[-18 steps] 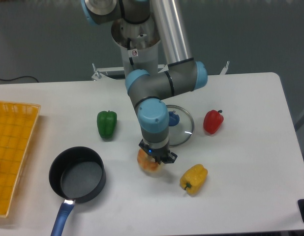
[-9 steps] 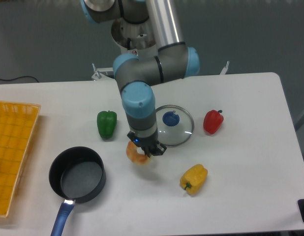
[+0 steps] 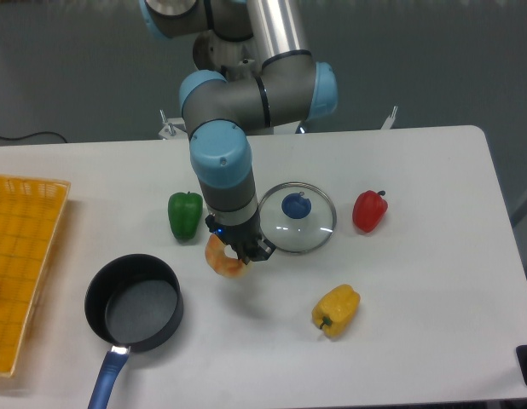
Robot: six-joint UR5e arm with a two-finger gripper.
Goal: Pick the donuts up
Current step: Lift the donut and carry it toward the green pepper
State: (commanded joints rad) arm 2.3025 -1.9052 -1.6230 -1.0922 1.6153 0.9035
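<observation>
Step in hand: the carry after the grasp, judged from how the donut (image 3: pixel 224 259) hangs at the gripper (image 3: pixel 238 252) with a faint shadow on the table (image 3: pixel 434 281) below it; the pick itself appears done.
Gripper state: clenched on the donut, the fingers crossing its right edge; the exact finger contact is too small to make out.
Donut position: just left of frame centre, between the green pepper (image 3: pixel 184 215) to its upper left and the glass lid (image 3: pixel 298 227) to its right, above and right of the black pan (image 3: pixel 134 304).
Next move: likely a steady hold, with the grip kept firm so the ring does not slip out; no drop-off place is named in the task.
Arm pose: the arm descends from the top centre of the frame, bends at a blue-capped joint, and ends in a wrist pointing straight down at the table.
Bystanders: the yellow pepper (image 3: pixel 336 309) lies lower right, the red pepper (image 3: pixel 369 210) right of the lid, the yellow basket (image 3: pixel 20 264) at the left edge; all are apart from the gripper.
</observation>
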